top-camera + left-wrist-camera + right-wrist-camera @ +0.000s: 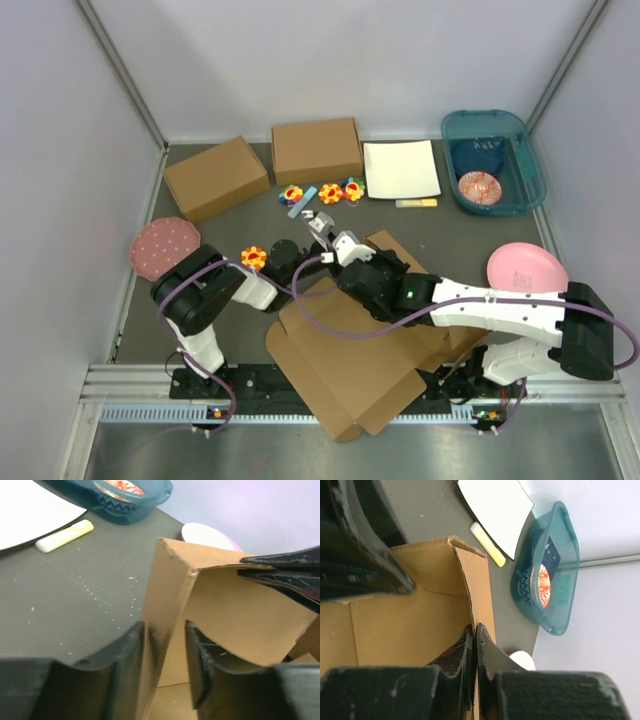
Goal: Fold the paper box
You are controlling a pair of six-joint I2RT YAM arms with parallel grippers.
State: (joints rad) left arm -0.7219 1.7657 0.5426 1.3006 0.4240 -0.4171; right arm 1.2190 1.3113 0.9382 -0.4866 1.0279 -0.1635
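The paper box point(340, 380) is a large brown die-cut sheet lying flat at the near middle, with its far end raised into a corner. In the left wrist view my left gripper point(164, 627) straddles that raised corner edge of the box point(235, 610). Its jaws stand apart, with a gap on the right side. In the right wrist view my right gripper point(476, 630) is shut on the thin top edge of the adjoining box wall point(410, 615). In the top view both grippers meet at the raised end, left point(303, 250) and right point(340, 255).
Two ready-made cardboard boxes point(215, 177) point(316, 150) and a white sheet point(401, 168) lie at the back. A teal bin point(492, 160) holds a patterned bowl. There is a pink plate point(526, 268) at right and a speckled plate point(164, 247) at left. Small toys point(330, 192) and a yellow marker point(415, 203) lie nearby.
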